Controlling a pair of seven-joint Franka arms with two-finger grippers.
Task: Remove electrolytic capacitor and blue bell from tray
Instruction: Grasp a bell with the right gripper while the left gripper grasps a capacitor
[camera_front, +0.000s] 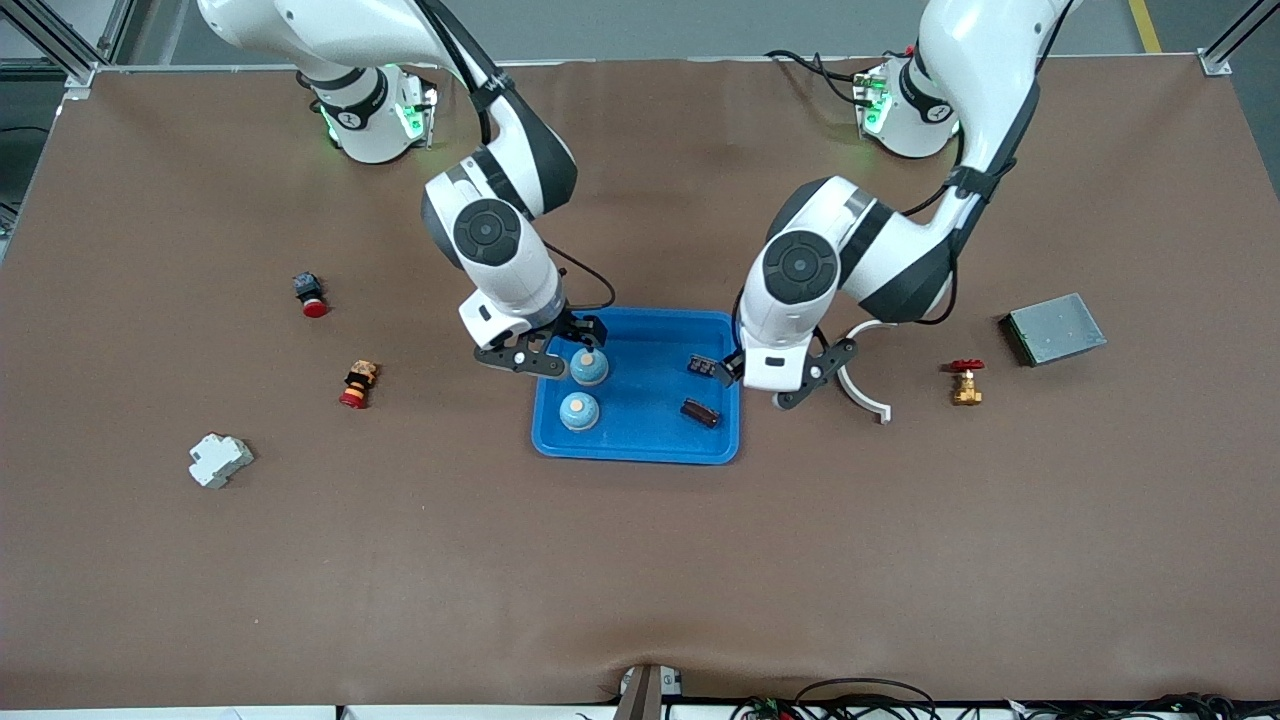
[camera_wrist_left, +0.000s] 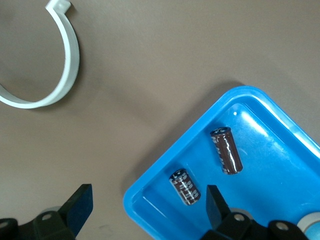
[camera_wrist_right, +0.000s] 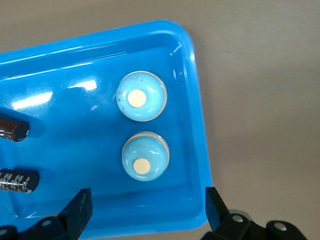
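A blue tray (camera_front: 640, 425) in the middle of the table holds two light-blue bells (camera_front: 589, 368) (camera_front: 579, 411) at the right arm's end and two dark brown capacitors (camera_front: 701, 366) (camera_front: 700, 412) at the left arm's end. My right gripper (camera_front: 545, 350) hangs open over the tray's rim beside the bells (camera_wrist_right: 140, 96) (camera_wrist_right: 145, 158), holding nothing. My left gripper (camera_front: 785, 380) is open over the tray's other edge; the left wrist view shows the capacitors (camera_wrist_left: 186, 186) (camera_wrist_left: 226, 150) lying in the tray's corner (camera_wrist_left: 150, 175). Both right gripper (camera_wrist_right: 147, 202) and left gripper (camera_wrist_left: 147, 202) are empty.
A white curved clamp (camera_front: 862, 385), a brass valve with a red handle (camera_front: 966, 381) and a grey metal box (camera_front: 1053, 328) lie toward the left arm's end. Two red push buttons (camera_front: 311, 294) (camera_front: 358, 384) and a white breaker (camera_front: 219, 459) lie toward the right arm's end.
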